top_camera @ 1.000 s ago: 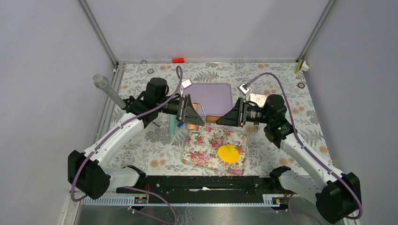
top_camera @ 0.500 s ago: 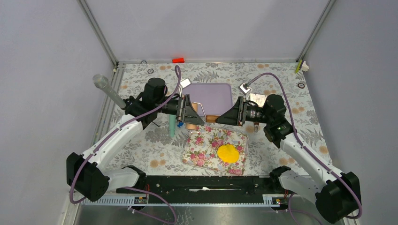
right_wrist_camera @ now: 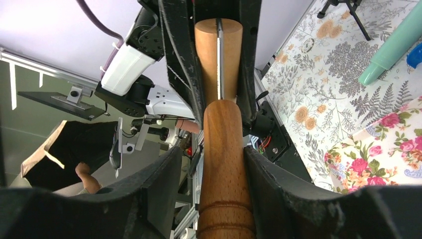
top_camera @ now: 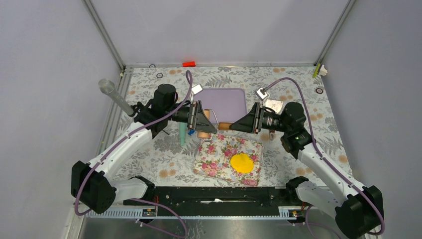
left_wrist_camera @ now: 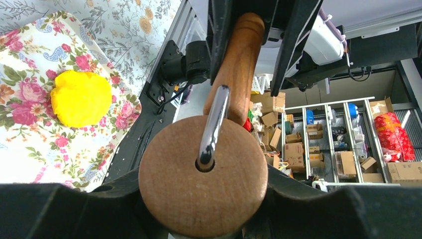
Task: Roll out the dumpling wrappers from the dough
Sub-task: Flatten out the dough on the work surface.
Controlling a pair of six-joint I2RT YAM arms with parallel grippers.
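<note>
Desk, fern-print cover, carries everything. L and R arms reach in from either side and meet mid-desk, over the far edge of a rose-print floral cloth, just this side of a plain lilac rectangular mat.

Between the arms: one brown wooden hand roller w/ bent steel wire yoke, lying crosswise.

L fingers: held apart by the roller's drum and clamped on it. Drum's round end face sits snug between them, wire entering its centre hole.

R fingers: apart, flanking the roller's turned handle close on both sides. Contact vs. hairline gap: can't tell.

Bright yellow dough patty: flattened, roughly round, edge uneven, top smooth, thickish. Lies on the cloth's near-right part, apart from roller and both sets of fingers.
</note>
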